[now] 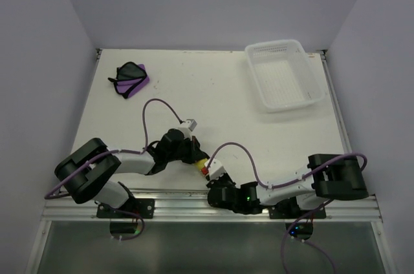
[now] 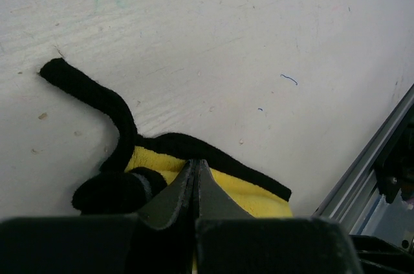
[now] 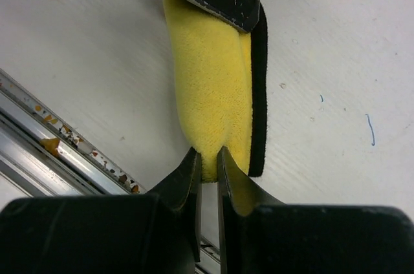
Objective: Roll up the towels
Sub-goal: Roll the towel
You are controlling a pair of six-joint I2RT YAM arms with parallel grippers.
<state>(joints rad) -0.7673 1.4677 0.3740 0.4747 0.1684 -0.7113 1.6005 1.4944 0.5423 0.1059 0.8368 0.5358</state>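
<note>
Over at the far left of the table [image 1: 213, 93] the purple towel [image 1: 131, 79] lies bunched up on its own. Near the front edge, about midway, the left gripper [image 2: 195, 167] has its jaws pinched together on one end of the yellow towel [image 3: 210, 80]. The right gripper [image 3: 208, 158] is clamped on the other end, with the cloth folded long between them. At the far right sits a white basket [image 1: 284, 73].

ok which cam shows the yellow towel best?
Right wrist. The yellow towel fills the frame as a folded strip, one end pinched in the right gripper. Left wrist shows only a corner with black edging and loop past the left gripper. Top external shows just a yellow speck between the grippers.
</note>
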